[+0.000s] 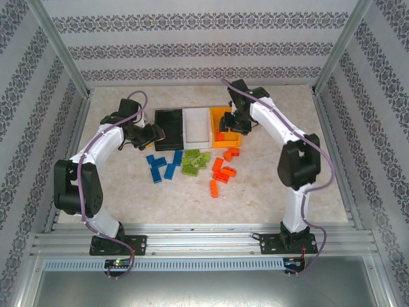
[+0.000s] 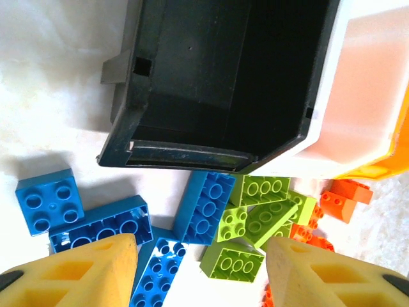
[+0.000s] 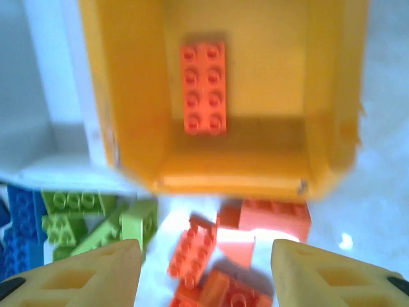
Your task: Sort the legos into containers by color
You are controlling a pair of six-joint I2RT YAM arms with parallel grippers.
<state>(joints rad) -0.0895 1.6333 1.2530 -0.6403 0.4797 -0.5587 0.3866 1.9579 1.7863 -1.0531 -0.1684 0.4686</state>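
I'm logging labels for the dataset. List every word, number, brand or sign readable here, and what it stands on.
No text can be read.
The black bin, white bin and orange bin show no label.
Any marks on the legos are too small to read.
The wallpaper shows only pattern.

Pretty clearly a robotics lab test cell, not a home: left arm (image 1: pixel 96 150) and right arm (image 1: pixel 281 128) bolted onto aluminium rails (image 1: pixel 204 238) at the near edge of a marble-look desk (image 1: pixel 255 198), metal posts (image 1: pixel 61 48) at the corners, patterned wallpaper panels (image 1: pixel 204 45) boxing it in on three sides.
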